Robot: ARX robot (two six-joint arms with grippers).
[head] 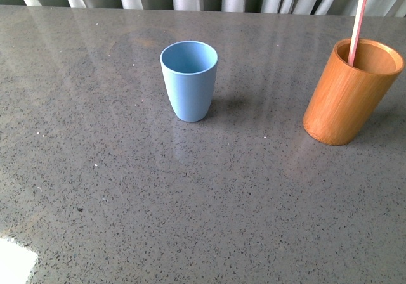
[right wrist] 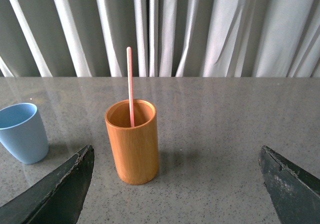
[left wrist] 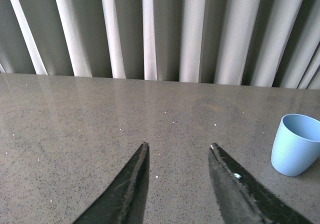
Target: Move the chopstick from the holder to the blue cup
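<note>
Table (head: 190, 220): grey speckled stone, glossy, carries both containers.
Curtain (right wrist: 225, 29): pale folds behind the far table edge.
Right gripper (right wrist: 176, 147): jaws spread wide, holding nothing, facing the holder from the near side.
Left gripper (left wrist: 179, 144): jaws apart, holding nothing, over bare table, cup off to one side.
Holder (head: 346, 100): orange-brown wooden cylinder, upright, at the robot's right.
Blue cup (head: 189, 84): light blue, upright, mid-table, well apart from the holder, nothing inside.
Chopstick (head: 358, 21): pinkish stick standing in the holder, leaning on its rim, far taller than it.
</note>
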